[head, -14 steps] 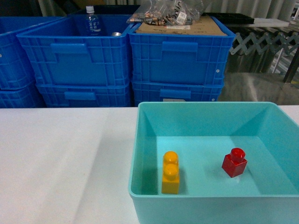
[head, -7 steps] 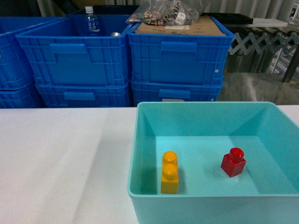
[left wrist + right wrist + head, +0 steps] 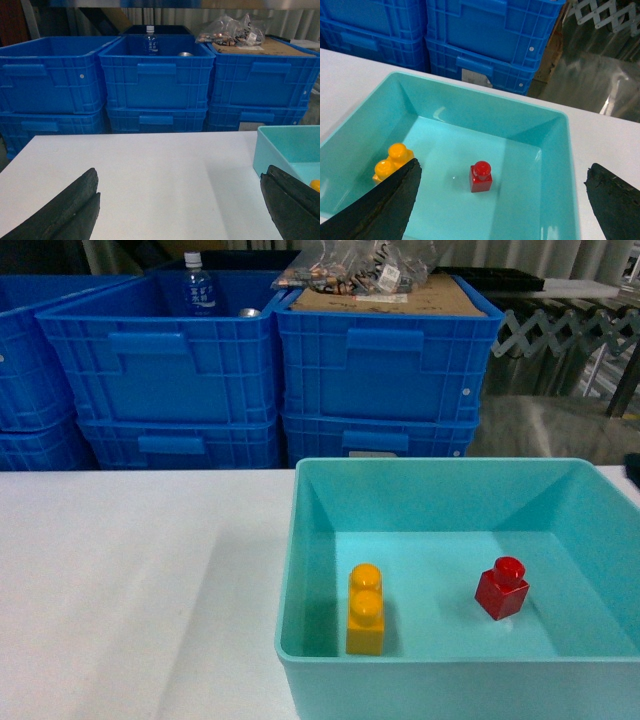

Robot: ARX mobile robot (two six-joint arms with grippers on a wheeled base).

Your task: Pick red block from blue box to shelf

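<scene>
red block in blue box, below open right hand

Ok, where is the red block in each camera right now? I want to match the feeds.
Head: red block on the floor of the blue box, right of centre, apart from the yellow brick.
Left wrist: not in view; only the blue box's left corner shows at the right edge.
Right wrist: red block near picture centre, between the open fingers.
Shared landmark: the blue box.
</scene>
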